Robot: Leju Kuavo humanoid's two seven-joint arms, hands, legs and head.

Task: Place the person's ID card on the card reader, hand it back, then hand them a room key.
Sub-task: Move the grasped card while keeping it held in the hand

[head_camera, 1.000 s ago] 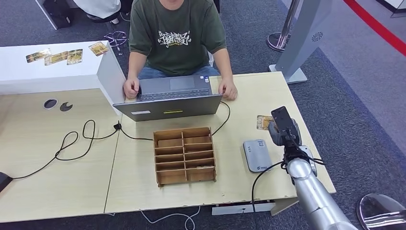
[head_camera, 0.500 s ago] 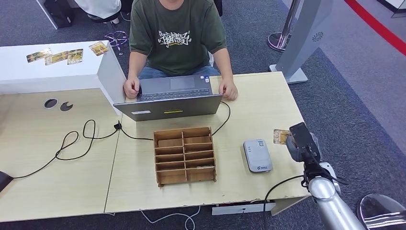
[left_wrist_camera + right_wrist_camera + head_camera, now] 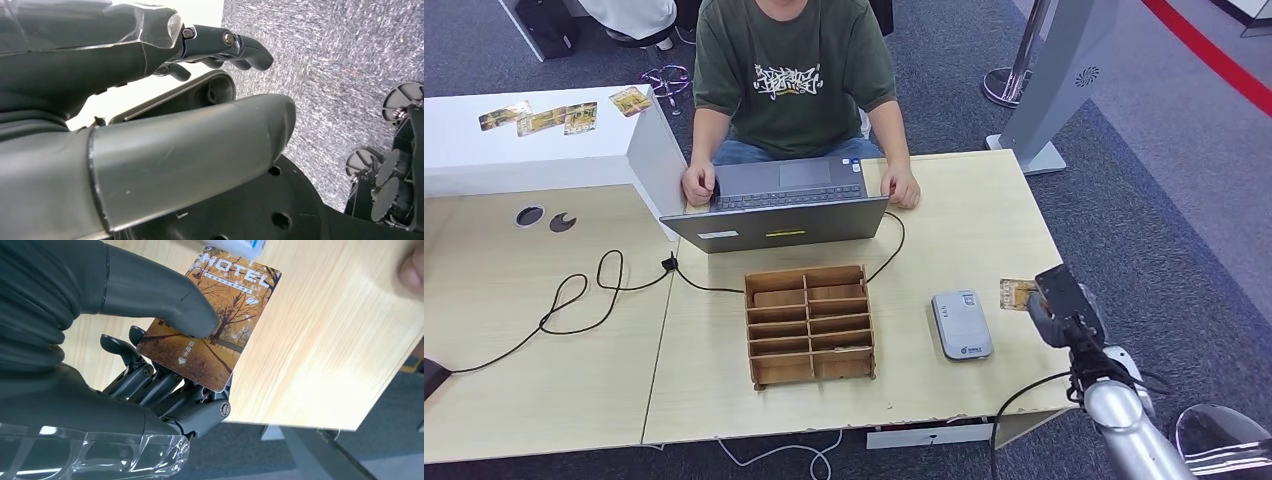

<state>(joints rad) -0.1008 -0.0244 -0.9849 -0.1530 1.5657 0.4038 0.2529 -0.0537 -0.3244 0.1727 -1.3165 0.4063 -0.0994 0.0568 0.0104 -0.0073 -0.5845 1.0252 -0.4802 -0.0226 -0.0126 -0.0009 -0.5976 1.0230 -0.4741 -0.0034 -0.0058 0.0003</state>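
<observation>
I see an open laptop [image 3: 779, 205] at the tabletop's [image 3: 544, 330] far edge, a wooden compartment organiser [image 3: 809, 325] just in front of it, and a black cable [image 3: 584, 295] looping away to the left.

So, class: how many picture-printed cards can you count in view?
5: four on the white counter at; one hotel card held by the right hand. Others may be hidden in the wooden organiser.

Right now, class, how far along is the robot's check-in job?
Nothing looks done: the card reader lies bare. In hand: the right hand pinches an autumn-print HOTEL card beyond the reader, low over the tabletop. Left: reading and handing across to the person.
</observation>
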